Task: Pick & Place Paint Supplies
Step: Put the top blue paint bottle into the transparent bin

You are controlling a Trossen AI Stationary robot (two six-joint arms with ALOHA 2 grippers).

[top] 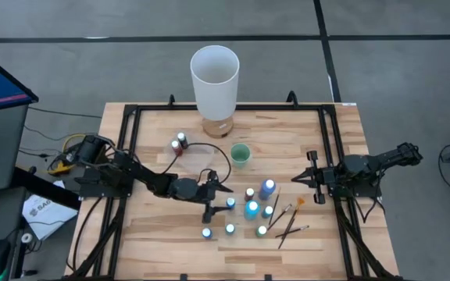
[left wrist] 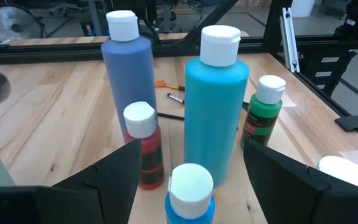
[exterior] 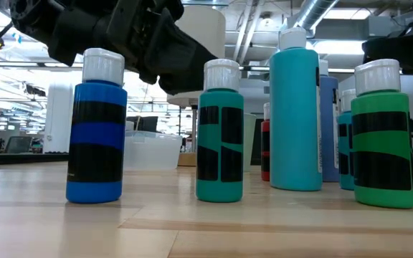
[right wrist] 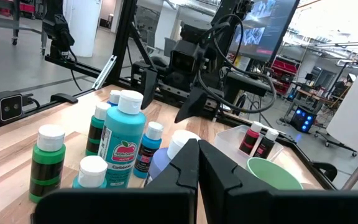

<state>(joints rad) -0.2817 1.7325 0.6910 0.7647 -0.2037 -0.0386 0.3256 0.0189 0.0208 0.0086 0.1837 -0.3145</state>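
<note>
While the small green cup (top: 241, 155) is being taken as landmark, the left gripper (top: 216, 190) is being held released just left of and nearer than it, grasping nothing. Paint bottles (top: 251, 208) are being kept clustered on the table (top: 155, 226) nearer than the cup, with brushes (top: 287, 221) laid at their right. Further right, the right gripper (top: 297, 179) is being kept clenched, empty.

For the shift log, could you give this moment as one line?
left gripper: open, above small blue bottle | right gripper: shut, waiting right of brushes
</note>
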